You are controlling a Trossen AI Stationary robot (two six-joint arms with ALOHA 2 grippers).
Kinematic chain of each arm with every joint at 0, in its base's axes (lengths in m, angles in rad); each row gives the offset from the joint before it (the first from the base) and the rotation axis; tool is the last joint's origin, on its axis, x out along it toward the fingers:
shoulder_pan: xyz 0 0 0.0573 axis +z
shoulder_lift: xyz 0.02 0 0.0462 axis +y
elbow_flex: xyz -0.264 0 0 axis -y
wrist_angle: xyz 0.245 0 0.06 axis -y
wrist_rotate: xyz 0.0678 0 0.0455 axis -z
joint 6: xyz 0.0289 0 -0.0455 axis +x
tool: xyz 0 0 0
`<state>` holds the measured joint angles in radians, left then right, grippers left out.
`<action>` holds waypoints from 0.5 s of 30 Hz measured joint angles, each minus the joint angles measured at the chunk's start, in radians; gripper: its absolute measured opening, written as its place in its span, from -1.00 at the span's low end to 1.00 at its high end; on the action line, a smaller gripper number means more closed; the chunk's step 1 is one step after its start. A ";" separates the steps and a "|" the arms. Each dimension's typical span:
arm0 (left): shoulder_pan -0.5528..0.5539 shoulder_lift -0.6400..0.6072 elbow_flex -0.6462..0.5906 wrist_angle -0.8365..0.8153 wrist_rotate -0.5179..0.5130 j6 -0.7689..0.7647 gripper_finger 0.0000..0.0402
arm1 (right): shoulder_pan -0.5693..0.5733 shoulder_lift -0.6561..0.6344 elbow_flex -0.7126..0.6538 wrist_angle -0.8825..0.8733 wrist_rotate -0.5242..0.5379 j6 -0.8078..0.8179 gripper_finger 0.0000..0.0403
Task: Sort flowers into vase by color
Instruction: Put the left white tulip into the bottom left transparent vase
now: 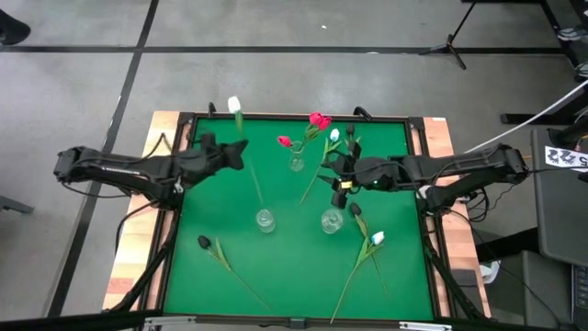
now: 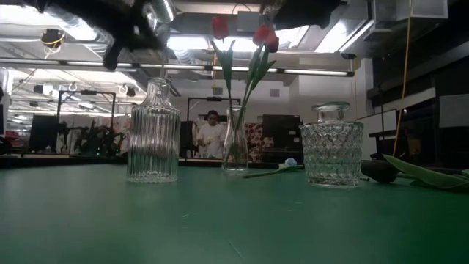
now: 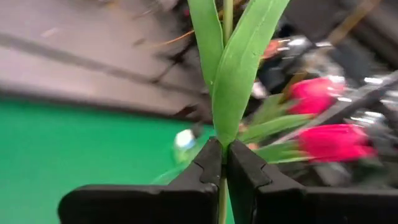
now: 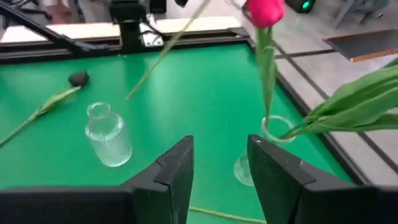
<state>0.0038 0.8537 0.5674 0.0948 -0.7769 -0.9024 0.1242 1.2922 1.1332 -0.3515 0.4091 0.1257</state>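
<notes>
You had the left gripper (image 3: 222, 163) with jaws clamped on the thin stem of a white tulip (image 1: 234, 105), held high above the ribbed glass vase (image 1: 265, 220), probably to lower it in. The right gripper (image 4: 221, 163) waited open-jawed near the slim vase (image 1: 296, 164) with red tulips (image 1: 319, 120).

1. Overhead view: even, bright light from above on the green table (image 1: 294, 267), shadows under the arms soft and faint.
2. Low view: ceiling lights (image 2: 308, 72) glare hard behind the glass, so the ribbed vase (image 2: 152, 132) and the patterned jar (image 2: 332, 144) read backlit and dim, and the near table is dark and soft.
3. Left wrist: red tulip heads (image 3: 329, 142) smeared with blur, background out of focus, near leaf (image 3: 239, 68) sharper.
4. Right wrist: well lit, and the small clear vase (image 4: 107, 134) catches highlights.
</notes>
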 joint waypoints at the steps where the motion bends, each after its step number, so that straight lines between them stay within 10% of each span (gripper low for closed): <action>1: -0.008 -0.009 0.000 0.058 0.008 0.064 -0.96 | 0.000 -0.013 0.000 -0.014 0.010 -0.005 -0.25; 15: -0.175 -0.007 0.002 0.310 0.107 0.489 -0.97 | 0.000 -0.175 0.000 -0.129 0.212 -0.037 -0.25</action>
<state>-0.1717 0.8468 0.5690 0.4052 -0.6698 -0.4131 0.1238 1.1168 1.1332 -0.4810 0.6212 0.0883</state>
